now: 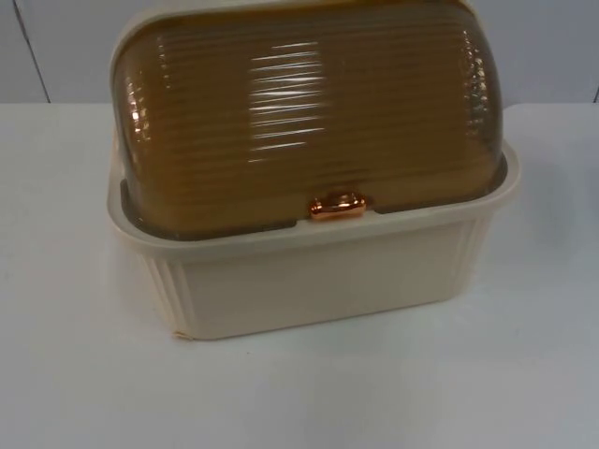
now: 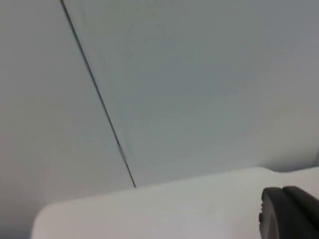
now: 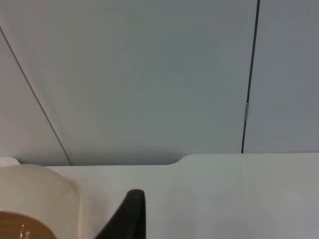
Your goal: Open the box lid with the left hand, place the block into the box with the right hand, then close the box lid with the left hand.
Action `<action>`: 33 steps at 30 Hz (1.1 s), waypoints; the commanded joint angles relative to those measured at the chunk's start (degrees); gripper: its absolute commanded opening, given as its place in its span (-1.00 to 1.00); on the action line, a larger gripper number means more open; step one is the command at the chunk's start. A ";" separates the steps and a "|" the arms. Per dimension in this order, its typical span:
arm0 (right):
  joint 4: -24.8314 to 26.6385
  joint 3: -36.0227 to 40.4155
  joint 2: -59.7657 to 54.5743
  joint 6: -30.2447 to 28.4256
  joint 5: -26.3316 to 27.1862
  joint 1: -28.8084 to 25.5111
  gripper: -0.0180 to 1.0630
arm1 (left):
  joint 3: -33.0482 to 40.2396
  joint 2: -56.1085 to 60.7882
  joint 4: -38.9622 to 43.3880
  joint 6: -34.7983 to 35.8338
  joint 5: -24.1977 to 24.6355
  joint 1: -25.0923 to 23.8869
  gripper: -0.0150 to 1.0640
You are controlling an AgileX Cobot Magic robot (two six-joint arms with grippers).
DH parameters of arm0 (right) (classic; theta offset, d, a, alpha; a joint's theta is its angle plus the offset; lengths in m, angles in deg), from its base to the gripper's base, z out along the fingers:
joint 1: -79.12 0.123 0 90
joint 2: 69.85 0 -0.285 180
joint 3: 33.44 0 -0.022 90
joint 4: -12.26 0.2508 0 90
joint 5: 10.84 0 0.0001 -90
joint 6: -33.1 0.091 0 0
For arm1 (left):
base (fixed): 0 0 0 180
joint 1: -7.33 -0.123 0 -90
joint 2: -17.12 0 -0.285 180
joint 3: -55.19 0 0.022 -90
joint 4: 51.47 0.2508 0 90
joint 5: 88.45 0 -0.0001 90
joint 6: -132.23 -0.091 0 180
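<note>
Task not begun: the box sits mid-table with its amber lid down and handle untouched, no block placed, both arms waiting, left gripper shut, right gripper open.

White table bears cream box, amber lid shut.

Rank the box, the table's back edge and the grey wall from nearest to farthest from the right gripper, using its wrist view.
From the right gripper's fingertip:
1. Box: its cream corner sits close beside the fingertip.
2. Table's back edge: farther ahead.
3. Grey wall: behind the table.
</note>
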 commanded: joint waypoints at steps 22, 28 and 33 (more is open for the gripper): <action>-0.01 0.10 0.46 -0.35 -0.31 -0.05 0.97 | 3.52 -1.50 -0.60 11.13 -8.38 -0.28 0.97; 0.21 0.10 0.46 -0.35 -0.31 -0.05 0.97 | 3.52 -1.15 -0.60 11.13 -9.44 -0.28 0.97; 0.09 0.10 0.46 -0.35 0.37 -0.05 0.97 | 3.52 -1.06 -0.35 11.13 -11.83 -0.28 0.97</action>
